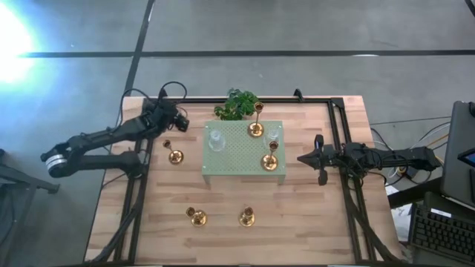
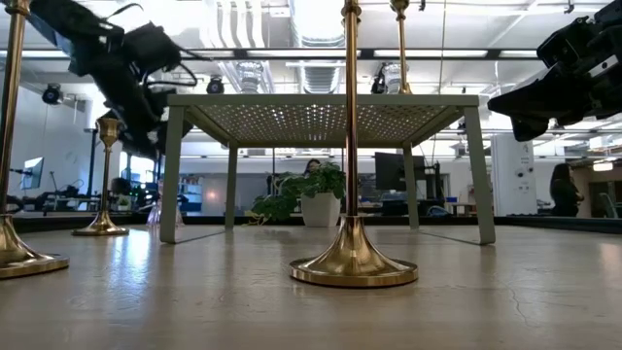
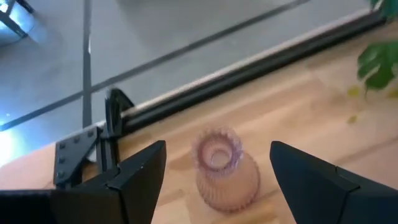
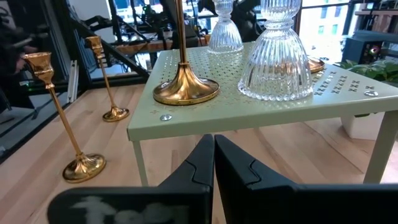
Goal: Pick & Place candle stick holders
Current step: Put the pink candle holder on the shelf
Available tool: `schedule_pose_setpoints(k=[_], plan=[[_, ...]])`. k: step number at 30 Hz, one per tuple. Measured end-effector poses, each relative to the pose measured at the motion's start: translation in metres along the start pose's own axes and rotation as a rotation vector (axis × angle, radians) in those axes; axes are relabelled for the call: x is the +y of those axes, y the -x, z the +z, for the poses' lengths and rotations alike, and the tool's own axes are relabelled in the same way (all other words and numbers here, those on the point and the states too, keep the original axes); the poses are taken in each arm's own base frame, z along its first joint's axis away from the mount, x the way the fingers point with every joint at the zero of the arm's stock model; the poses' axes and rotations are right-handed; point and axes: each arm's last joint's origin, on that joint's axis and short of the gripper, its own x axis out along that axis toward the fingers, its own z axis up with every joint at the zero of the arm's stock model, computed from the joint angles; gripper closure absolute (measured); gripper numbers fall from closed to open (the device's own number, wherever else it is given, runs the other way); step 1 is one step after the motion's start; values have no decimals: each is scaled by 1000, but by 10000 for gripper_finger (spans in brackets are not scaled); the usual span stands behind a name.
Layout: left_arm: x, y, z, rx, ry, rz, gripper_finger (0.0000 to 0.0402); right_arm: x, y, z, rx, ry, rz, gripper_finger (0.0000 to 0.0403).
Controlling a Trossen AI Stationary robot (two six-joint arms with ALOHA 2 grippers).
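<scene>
A small pink ribbed glass candle stick holder [image 3: 224, 171] stands upright on the wooden table near its far left rail. My left gripper [image 3: 217, 149] hovers just short of it, open, one finger to each side, touching nothing; in the high view my left gripper [image 1: 176, 119] covers the holder. Three brass holders [image 1: 174, 156] [image 1: 197, 216] [image 1: 246, 217] stand on the table. Two more brass ones [image 1: 256, 127] [image 1: 269, 162] and two clear glass ones [image 1: 216, 141] [image 1: 273, 135] stand on the pale green stand [image 1: 241, 152]. My right gripper [image 4: 213, 155] waits shut at the stand's right side.
A potted green plant [image 1: 236, 104] sits behind the stand at the far edge. A black metal rail [image 3: 249, 74] runs along the far edge, with a bracket [image 3: 81, 149] close to the pink holder. Bare wood lies between the stand and the near brass holders.
</scene>
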Motion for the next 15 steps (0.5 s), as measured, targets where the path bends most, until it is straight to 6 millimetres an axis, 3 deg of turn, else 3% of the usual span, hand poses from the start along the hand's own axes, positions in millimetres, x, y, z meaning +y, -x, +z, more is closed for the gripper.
schedule_pose_setpoints(k=[5,15], plan=[[1,-8,-16,48,-48,-62,110,0,0,0,0,0,0,394],[0,-13,-29,64,-81,-107,110,0,0,0,0,0,0,394]])
